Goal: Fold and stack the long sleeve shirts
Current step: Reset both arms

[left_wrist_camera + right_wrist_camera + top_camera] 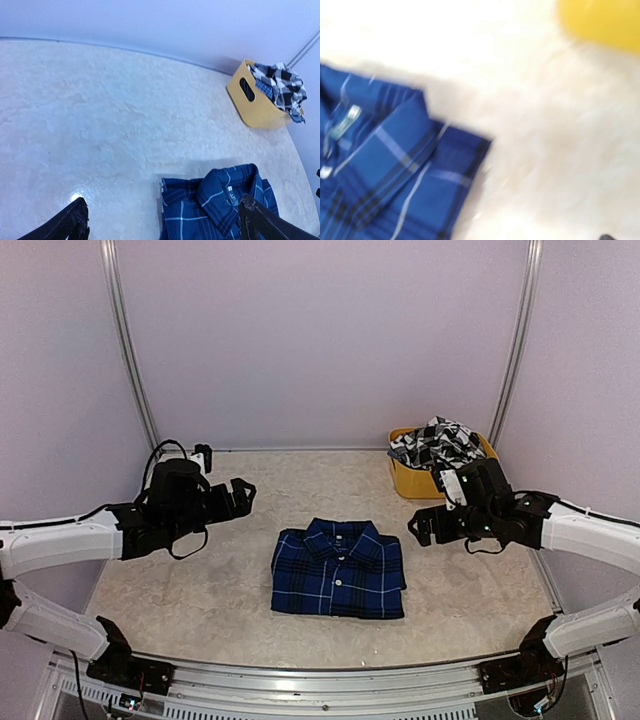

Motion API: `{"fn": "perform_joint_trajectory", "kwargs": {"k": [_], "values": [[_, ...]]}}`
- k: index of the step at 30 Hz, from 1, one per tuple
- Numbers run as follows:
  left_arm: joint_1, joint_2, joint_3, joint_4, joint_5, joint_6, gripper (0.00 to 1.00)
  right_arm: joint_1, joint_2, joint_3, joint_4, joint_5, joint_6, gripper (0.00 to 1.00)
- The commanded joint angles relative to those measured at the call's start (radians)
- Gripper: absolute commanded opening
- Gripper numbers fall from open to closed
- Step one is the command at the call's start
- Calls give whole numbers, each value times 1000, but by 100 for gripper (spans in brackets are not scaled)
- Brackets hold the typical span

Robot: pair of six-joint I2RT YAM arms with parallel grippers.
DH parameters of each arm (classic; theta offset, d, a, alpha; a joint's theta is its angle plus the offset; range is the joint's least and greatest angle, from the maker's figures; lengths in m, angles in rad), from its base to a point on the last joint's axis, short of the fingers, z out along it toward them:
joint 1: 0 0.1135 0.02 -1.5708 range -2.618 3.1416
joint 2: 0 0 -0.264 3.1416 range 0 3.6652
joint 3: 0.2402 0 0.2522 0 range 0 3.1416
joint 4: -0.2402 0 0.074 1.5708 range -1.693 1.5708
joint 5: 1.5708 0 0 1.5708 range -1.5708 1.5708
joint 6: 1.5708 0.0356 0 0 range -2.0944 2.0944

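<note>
Looks about half done, judging by the layout. Counts one garment finished: the royal blue plaid shirt (338,570), folded into a tidy rectangle, buttoned front up, collar toward the far edge, lying flat near the middle of the desk (200,590). Leaves the black-and-white checked shirt (435,445) to do, bunched up unfolded in the yellow tub (412,480) at the far right corner. Calls for lifting out, spreading, folding, then stacking on the blue one.

Puts the left end effector (242,496) in the air left of the royal blue plaid shirt, spread wide, gripping nothing. Puts the right end effector (420,528) just off that shirt's right side, between it and the yellow tub, apparently spread too and empty.

From above, gives the whole arrangement and both arms at once. From the left wrist, shows the two dark fingers (75,220) far apart at the bottom corners, plus the collar label (231,195), the handle slot (247,89) in the tub wall, and a strip of blue plaid among the checks, not clear from above. Cannot tell whether that means a further garment. From the right wrist, blurred, offers only a collar corner of the royal blue plaid shirt and a yellow smear of tub at the top right, with no fingers meeting anywhere, only a dark speck at the bottom edge.
</note>
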Motion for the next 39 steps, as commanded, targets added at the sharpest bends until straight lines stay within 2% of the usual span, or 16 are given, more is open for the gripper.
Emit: {"fn": "perform_joint_trajectory", "kwargs": {"k": [1,6,10,15,20,25,39], "values": [[12,-111,1,-129,-246,50,99,-36,-28,57,-2,100,-100,99],[17,-234,-12,-129,-373,93,99,-41,-61,99,28,97,-143,100],[20,-326,-8,-103,-284,208,99,-41,-96,113,49,94,-159,100],[17,-378,4,-139,-214,248,99,-41,-178,69,102,85,-173,99],[11,-464,-63,-119,-223,242,99,-41,-270,-17,153,75,-157,100],[3,-556,-110,-121,-247,231,99,-41,-294,-40,156,89,-160,100],[-2,-547,-98,-144,-273,229,99,-40,-287,-30,149,91,-173,100]]}}
